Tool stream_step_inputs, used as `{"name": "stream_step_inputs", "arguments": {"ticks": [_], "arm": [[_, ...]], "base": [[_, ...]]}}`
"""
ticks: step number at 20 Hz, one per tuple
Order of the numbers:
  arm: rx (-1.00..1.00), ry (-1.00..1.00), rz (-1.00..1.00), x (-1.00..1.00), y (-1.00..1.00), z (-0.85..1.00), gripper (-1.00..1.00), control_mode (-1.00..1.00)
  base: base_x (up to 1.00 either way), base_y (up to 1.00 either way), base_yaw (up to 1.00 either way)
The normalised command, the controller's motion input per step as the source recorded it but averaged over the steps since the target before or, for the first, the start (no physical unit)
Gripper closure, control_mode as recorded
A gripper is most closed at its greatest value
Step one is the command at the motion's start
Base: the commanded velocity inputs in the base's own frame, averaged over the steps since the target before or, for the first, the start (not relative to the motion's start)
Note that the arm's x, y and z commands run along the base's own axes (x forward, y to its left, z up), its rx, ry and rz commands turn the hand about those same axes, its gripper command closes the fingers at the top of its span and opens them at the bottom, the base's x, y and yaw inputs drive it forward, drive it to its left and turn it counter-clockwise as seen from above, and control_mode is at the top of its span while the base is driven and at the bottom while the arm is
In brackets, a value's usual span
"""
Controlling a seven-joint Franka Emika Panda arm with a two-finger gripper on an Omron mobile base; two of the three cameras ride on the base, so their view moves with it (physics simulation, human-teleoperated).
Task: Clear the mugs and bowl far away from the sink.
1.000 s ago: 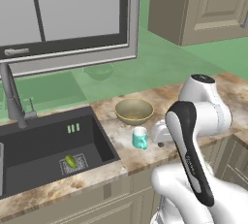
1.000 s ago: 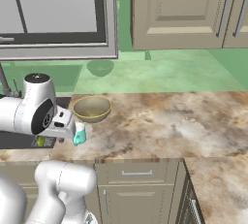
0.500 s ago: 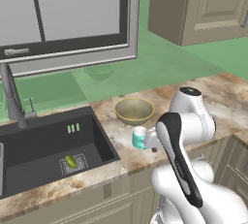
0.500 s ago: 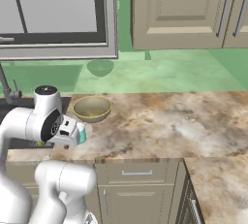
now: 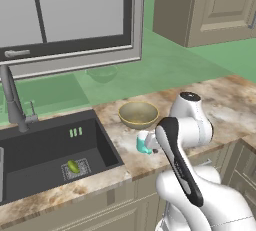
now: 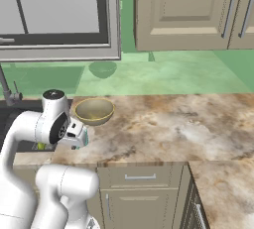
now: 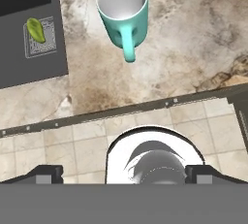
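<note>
The teal mug [image 7: 122,5] stands upright on the marbled counter, white inside, with its handle turned toward my gripper [image 7: 128,173]. The fingertips stand wide apart and open, with nothing between them, hovering over the counter's front edge just short of the mug. From the base the mug [image 5: 143,143] sits right beside my hand [image 6: 75,135], partly covered by the arm. Behind it rests the tan-olive bowl [image 5: 138,114] [image 6: 94,110]. The dark sink [image 5: 40,150] lies to the left. A small bright green thing [image 5: 73,166] [image 7: 35,29] lies on its grey rack; its shape is a lumpy, elongated oval.
A tall grey faucet [image 5: 12,97] rises behind the sink under the window. The marbled counter [image 6: 188,124] runs wide to the right of the bowl. Drawers and cabinet doors [image 6: 141,193] sit below its front edge, with tiled floor beneath.
The arm has folded down and swung left, bringing the hand close beside the teal mug. The mug, the bowl and the green thing have stayed put.
</note>
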Motion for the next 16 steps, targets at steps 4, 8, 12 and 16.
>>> {"name": "stream_step_inputs", "arguments": {"ticks": [4,8,12,16], "arm": [[0.00,0.00,0.00,0.24,0.00,-0.04,-1.00,-1.00],[0.00,-0.01,0.00,0.16,0.00,-0.12,-1.00,-1.00],[0.00,0.00,0.00,0.19,0.00,-0.21,-1.00,-1.00],[0.00,0.00,0.00,0.26,0.00,-0.26,-1.00,-1.00]], "base": [[0.00,0.00,0.00],[0.00,0.00,0.00],[0.00,0.00,0.00],[0.00,0.00,0.00]]}}
